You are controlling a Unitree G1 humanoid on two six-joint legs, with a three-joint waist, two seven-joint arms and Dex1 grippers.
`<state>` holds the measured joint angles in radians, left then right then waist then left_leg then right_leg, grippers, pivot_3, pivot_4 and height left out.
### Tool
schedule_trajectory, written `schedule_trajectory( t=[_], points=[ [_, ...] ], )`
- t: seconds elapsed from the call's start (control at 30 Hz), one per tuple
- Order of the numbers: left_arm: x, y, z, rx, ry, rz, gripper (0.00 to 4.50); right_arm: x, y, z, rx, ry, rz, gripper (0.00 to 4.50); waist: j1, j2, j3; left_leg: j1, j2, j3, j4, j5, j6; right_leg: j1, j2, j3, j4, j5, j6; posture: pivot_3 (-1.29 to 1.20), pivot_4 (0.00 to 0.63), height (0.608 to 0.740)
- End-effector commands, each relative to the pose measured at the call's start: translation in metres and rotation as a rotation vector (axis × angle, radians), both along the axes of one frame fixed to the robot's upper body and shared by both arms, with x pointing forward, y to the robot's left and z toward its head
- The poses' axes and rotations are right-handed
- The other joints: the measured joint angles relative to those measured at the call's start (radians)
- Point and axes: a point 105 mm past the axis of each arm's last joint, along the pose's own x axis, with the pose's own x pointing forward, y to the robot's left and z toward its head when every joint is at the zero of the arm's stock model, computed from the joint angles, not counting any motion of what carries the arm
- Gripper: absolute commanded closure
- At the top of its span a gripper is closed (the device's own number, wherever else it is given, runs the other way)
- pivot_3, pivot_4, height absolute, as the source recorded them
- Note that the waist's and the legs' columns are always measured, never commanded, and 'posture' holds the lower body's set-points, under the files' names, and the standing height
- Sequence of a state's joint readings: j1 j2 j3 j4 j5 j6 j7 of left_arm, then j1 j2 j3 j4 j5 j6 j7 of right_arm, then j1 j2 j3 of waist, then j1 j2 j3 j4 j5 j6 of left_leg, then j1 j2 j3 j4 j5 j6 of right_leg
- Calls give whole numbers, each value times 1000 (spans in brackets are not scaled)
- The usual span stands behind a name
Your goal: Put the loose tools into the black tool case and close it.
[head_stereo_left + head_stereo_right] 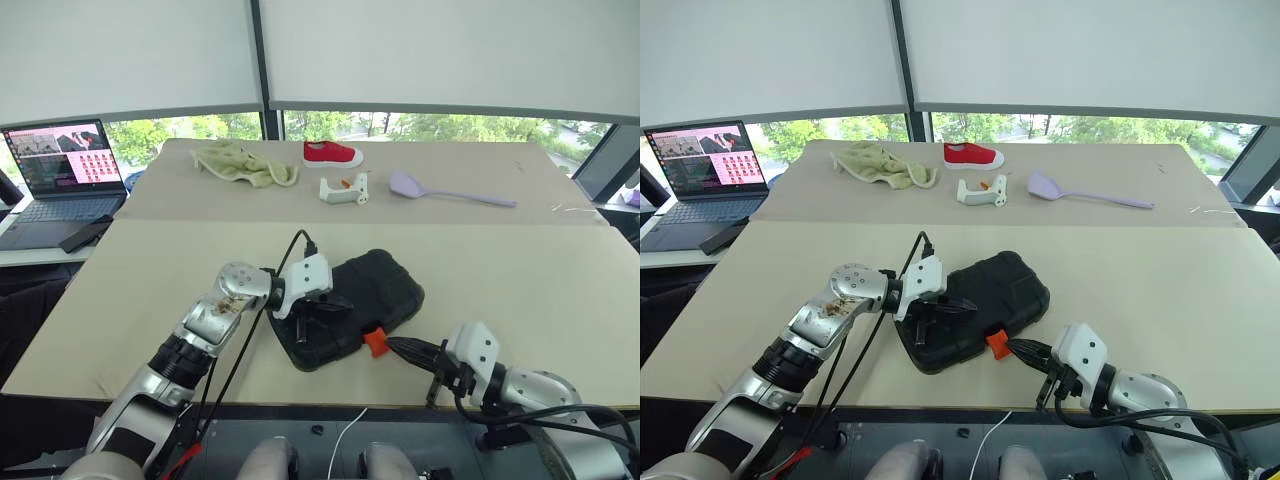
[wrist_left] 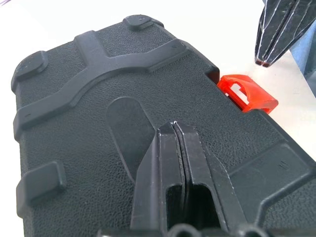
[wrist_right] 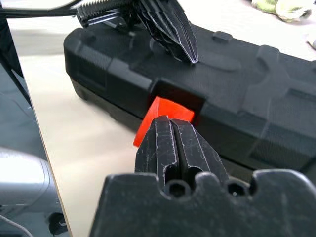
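Note:
The black tool case [image 1: 380,285] lies with its lid down near the table's front edge. Its orange latch [image 1: 375,342] juts out from the front side. My left gripper [image 1: 345,300] is shut and empty, its tips [image 3: 192,59] low over the lid; I cannot tell whether they touch it. My right gripper [image 1: 392,344] is shut too, level with the table, and its tips [image 3: 170,121] sit just short of the latch [image 3: 165,109]. The loose tools are out of view.
On the far table lie a green cloth [image 1: 243,162], a red shoe [image 1: 332,153], a white bracket [image 1: 343,189] and a lilac spatula [image 1: 440,190]. An open laptop [image 1: 65,165] stands at the left. The table's front edge [image 1: 300,395] runs just behind the grippers.

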<state>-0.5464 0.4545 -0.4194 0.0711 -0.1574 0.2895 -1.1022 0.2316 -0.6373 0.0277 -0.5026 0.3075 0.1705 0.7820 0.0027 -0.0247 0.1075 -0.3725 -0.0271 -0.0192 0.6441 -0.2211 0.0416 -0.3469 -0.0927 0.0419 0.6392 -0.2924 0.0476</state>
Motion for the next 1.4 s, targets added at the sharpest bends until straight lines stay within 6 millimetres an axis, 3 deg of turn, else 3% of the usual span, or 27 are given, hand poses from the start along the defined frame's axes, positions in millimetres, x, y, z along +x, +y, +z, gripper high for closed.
schedule_trajectory(
  t=[0.03, 0.13, 0.73, 1.03, 1.17, 1.4],
  points=[
    [-27, 28, -82, 230, 271, 61, 4443, 4, 3, 0, -36, -5, 21, 4500, 0, 0, -3, 1, 1, 0, 0, -1, 0, 2, 0, 0, 0, -1, -1, 0, 150, 740],
    [-23, 27, -81, 211, 266, 89, 4443, 8, 4, -7, -69, 32, 31, 4500, 0, 1, -4, 6, 4, 0, 0, -4, -1, 10, -1, 0, -2, -4, -2, 0, 150, 740],
    [-19, 25, -77, 186, 258, 112, 4443, 17, 19, -24, -108, 75, 78, 4500, 2, 3, -5, 4, 8, -3, -1, -9, -8, 11, -3, 2, -10, -9, -9, 0, 150, 740],
    [-19, 26, -80, 199, 269, 106, 4443, 26, 24, -13, -51, 1, 54, 4500, 0, 5, -4, 1, 8, -3, -3, -9, -9, 11, -5, 3, -12, -11, -5, 0, 150, 740],
    [-24, 27, -85, 221, 293, 95, 4443, 30, 27, 3, -1, -64, 47, 4500, -2, 5, -2, 0, 8, -3, -4, -10, -9, 10, -6, 2, -13, -11, -5, 0, 150, 740],
    [-33, 30, -93, 255, 328, 78, 4443, 38, 27, 15, 17, -109, 48, 4500, -6, 6, -1, 0, 8, -3, -8, -10, -9, 10, -7, 2, -15, -11, -5, 0, 150, 740]
  ],
)
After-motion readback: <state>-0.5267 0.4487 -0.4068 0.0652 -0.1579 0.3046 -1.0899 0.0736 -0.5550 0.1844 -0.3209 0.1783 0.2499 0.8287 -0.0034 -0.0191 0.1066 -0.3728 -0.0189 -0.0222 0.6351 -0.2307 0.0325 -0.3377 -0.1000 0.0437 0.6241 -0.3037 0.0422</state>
